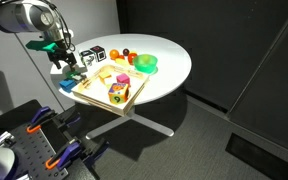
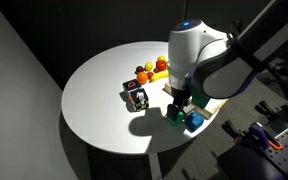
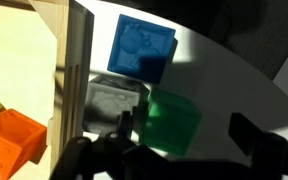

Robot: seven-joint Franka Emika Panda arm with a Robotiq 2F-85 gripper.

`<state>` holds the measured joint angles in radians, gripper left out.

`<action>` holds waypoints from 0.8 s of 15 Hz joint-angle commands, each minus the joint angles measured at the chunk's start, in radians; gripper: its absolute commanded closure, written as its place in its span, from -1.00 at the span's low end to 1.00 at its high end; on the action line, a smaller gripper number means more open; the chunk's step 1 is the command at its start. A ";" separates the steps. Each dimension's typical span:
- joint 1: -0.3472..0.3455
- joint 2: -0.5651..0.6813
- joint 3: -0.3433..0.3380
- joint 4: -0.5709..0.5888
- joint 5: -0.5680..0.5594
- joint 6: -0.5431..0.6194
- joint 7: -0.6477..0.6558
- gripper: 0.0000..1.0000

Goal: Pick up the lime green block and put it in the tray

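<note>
The lime green block [image 3: 172, 120] sits on the white table just outside the tray's wooden rim [image 3: 79, 60]. It looks darker green in the arm's shadow. My gripper [image 3: 184, 130] is open and low over it, one finger on each side; the right finger stands clear of the block. A blue block [image 3: 144, 45] and a pale grey block [image 3: 114, 100] lie right beside it. In both exterior views the gripper [image 1: 62, 62] [image 2: 179, 105] hangs at the table's edge next to the tray [image 1: 102, 103] [image 2: 219, 103]. The green block [image 2: 174, 115] shows under it.
An orange block [image 3: 9, 140] lies inside the tray with other toys [image 1: 117, 90]. A round green bowl [image 1: 145, 63], toy fruit [image 1: 124, 55] and a black-and-white cube [image 2: 136, 97] stand on the round white table [image 2: 94, 100]. The table edge is close to the blocks.
</note>
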<state>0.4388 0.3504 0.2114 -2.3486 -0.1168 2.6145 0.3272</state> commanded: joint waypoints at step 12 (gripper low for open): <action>-0.009 0.051 0.002 0.025 0.015 0.018 -0.010 -1.00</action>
<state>0.4397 0.3754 0.2105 -2.3450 -0.1145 2.6171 0.3270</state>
